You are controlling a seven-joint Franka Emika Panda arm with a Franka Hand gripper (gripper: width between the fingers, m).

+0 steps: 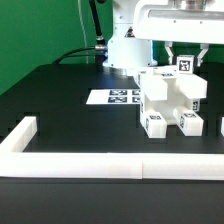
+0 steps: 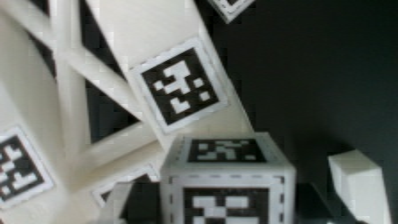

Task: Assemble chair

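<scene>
The chair [image 1: 168, 100] is a partly joined cluster of white blocky parts with square tags, standing on the black table at the exterior view's right. My gripper [image 1: 185, 60] hangs right above it, shut on a white tagged block [image 1: 185, 66] at the cluster's top. In the wrist view that block [image 2: 222, 165] sits between the dark fingers [image 2: 143, 200], a tag on its end and another on its side. Beside it runs a cross-braced frame [image 2: 107, 110] bearing a large tag [image 2: 180, 86]. Another white part [image 2: 358, 178] shows on the block's other side.
The marker board [image 1: 113, 97] lies flat on the table just to the exterior view's left of the chair. A long white border wall [image 1: 100, 162] runs along the front, with a short return [image 1: 24, 130] at its left end. The arm's white base [image 1: 128, 48] stands behind.
</scene>
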